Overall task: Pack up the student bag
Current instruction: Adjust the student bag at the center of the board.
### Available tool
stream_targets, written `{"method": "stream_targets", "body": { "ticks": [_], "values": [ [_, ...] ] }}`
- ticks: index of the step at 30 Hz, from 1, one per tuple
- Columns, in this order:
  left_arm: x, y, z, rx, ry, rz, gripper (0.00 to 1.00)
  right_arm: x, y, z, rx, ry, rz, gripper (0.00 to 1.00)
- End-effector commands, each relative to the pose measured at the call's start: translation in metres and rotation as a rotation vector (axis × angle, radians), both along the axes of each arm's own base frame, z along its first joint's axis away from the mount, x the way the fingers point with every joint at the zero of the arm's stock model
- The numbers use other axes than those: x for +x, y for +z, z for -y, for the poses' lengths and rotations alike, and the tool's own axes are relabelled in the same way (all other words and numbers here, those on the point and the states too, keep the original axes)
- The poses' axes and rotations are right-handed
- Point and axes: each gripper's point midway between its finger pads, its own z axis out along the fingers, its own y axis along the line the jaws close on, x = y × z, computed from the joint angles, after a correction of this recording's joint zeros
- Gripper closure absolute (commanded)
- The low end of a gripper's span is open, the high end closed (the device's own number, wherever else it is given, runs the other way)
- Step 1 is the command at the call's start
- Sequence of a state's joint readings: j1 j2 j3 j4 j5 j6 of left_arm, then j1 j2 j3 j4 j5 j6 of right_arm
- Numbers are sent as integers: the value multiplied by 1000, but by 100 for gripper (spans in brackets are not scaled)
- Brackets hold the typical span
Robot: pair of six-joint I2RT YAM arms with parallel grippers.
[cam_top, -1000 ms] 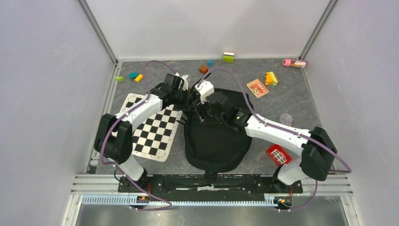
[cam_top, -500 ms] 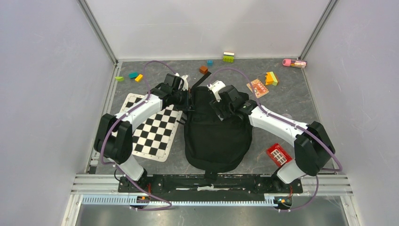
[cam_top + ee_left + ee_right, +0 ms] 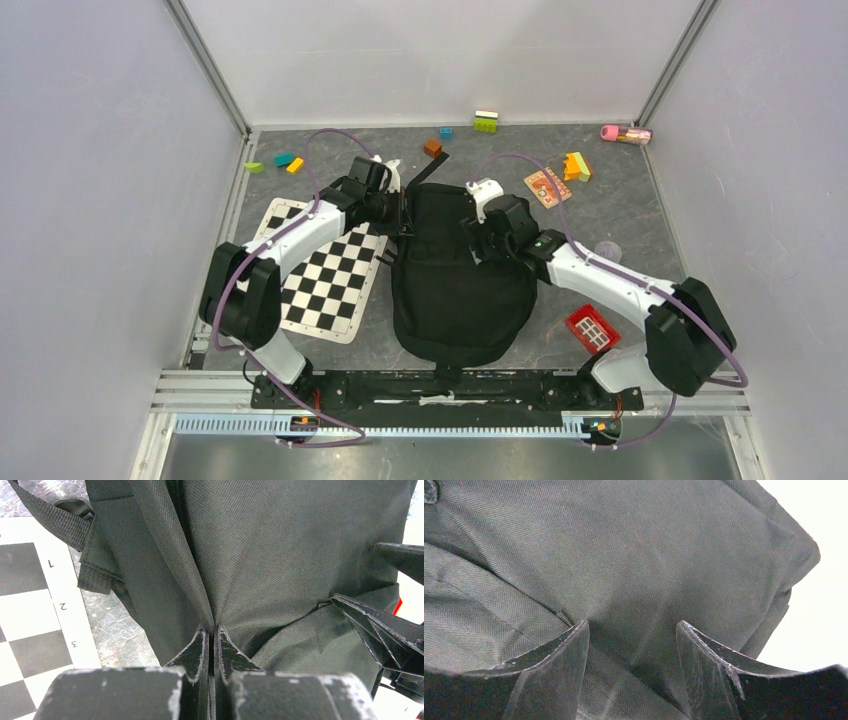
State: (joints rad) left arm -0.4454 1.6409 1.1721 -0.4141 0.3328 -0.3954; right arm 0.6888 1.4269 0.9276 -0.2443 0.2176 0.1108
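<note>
Fingers [image 3: 197, 652] on your left gripper [image 3: 215, 635] are pinched almost together, with a fold of backpack [image 3: 280, 555] cloth caught between them. Your right gripper [image 3: 631, 630] has its fingers [image 3: 556, 657] spread wide. They hold nothing, only bag cloth fills the gap in front. The tips sit close to the cloth; touching or not, you can't tell.

From the top view, the backpack [image 3: 455, 285] lies on the grey table [image 3: 620, 215] in the middle, between your two arms. Its rounded wide end points to the arm bases. The left gripper [image 3: 402, 213] is at the bag's far left edge, and the right gripper [image 3: 478, 238] is over its far right part. One strap [image 3: 440, 165] runs out past the far end toward a brown block [image 3: 432, 148].

A checkered mat [image 3: 325, 265] lies just beside the bag on the left, under your left arm. A red box [image 3: 592, 328] sits on the right, apart from the bag and near your right arm. A patterned card [image 3: 547, 186] and a yellow-orange block [image 3: 577, 166] lie far right. A pink tube [image 3: 625, 134] sits in the far right corner. A green block [image 3: 486, 121] and a blue block [image 3: 446, 132] are by the back wall.
</note>
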Motion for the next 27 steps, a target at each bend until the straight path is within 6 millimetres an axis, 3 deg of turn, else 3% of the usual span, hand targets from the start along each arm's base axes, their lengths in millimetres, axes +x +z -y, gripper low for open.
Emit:
{"method": "stream_targets", "body": {
  "ticks": [1,6,10,13,18,23,27],
  "values": [
    [-2,16,-2,-6,7,42,98,-65,-58,16,33,-28,-274,33],
    [-3,19,0,-20,-1,48,98,-80,-67,1,152,-1,-323,51],
    [-3,20,1,-27,-3,50,98,-81,-64,-16,214,35,-329,82],
    [-3,21,1,-29,-5,52,98,-77,-50,-33,275,73,-295,100],
    [-2,21,3,-41,-14,64,98,-63,-15,-77,378,158,-207,100],
    [4,17,2,-24,-13,78,98,-59,2,-128,421,253,-183,100],
    [8,15,1,-6,-12,88,98,-57,17,-155,446,300,-160,100]
  ]
}}
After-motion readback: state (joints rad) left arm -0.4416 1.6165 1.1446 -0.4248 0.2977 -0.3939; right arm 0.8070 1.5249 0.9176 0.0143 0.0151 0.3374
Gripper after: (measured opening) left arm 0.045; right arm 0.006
